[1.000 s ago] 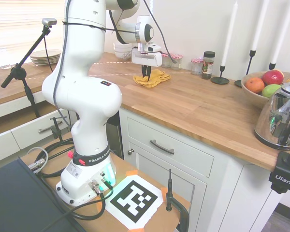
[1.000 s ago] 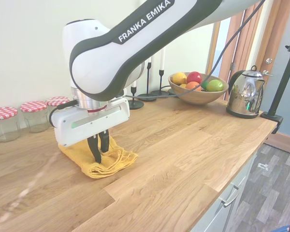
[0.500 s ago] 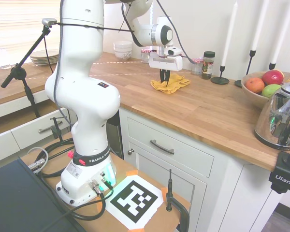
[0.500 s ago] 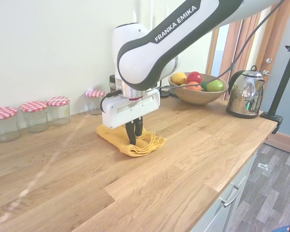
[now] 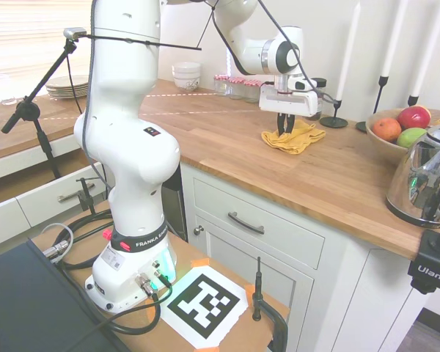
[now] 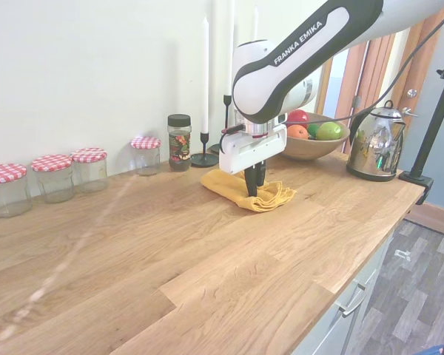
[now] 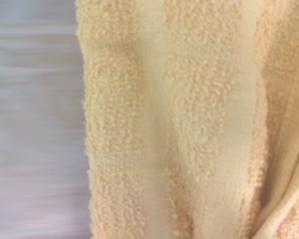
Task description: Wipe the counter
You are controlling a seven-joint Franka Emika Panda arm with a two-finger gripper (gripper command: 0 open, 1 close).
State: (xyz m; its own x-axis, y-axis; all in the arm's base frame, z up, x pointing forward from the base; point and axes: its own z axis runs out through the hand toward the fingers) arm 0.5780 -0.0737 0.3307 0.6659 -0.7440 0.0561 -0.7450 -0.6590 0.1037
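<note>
Hand (image 6: pixel 251 186) clamped on crumpled yellow terry cloth (image 6: pixel 244 190), pressing it onto warm-brown butcher-block wooden counter (image 6: pixel 207 251), near wooden fruit bowl (image 6: pixel 305 146).

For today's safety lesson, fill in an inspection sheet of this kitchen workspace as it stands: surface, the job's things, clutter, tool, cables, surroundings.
Surface: wooden counter, plank grain, no spill seen.
Job's things: yellow cloth bunched flat on the counter, near the fruit bowl.
Clutter: four red-checked jars, spice jar, candlesticks, kettle, stacked plates and white bowls.
Tool: pointing down, fingers together, pinching the cloth against the counter.
Cables: one runs along the arm; more loop at its base.
Surroundings: white cabinets with bar handles below, plain wall behind.
</note>
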